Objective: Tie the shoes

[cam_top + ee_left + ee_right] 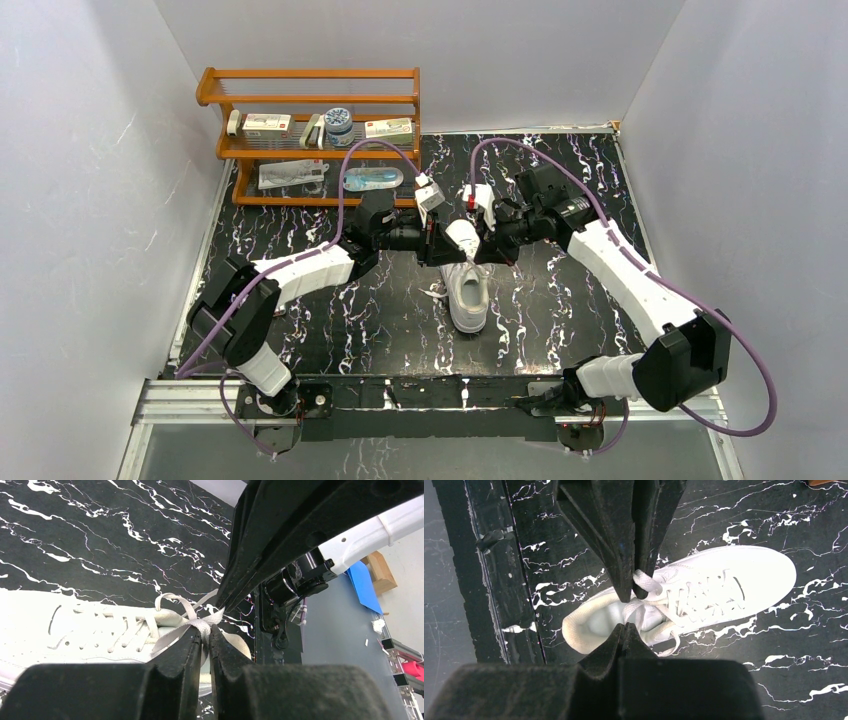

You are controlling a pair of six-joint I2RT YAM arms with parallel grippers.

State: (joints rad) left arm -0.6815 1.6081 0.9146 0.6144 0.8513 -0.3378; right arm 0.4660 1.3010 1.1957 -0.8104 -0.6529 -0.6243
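The white shoe [467, 297] lies flat on the black table [330, 320], in the middle of the top view. Its toe points toward the top of the frame and its open end toward the bottom. Both grippers meet just above the laced part. The left gripper [205, 632] has its fingers nearly shut, with only a thin gap, and a bit of the laces [649, 583] is pinched in that gap. The right gripper [624, 629] has its fingers pressed together. A lace end looks to run into their tip, though that spot is small and dark. The laces sit in a loose tangle between the two tips, and no neat bow shows. I think a few things could go wrong. The lace is thin and smooth, so it may slip out if one arm pulls hard. The shoe looks light and nothing holds it down, so a strong pull may drag it or tip it over. The two tips are almost touching, so they may bump. And if the arms pull the wrong way, the loose loop could come undone instead of getting tight.
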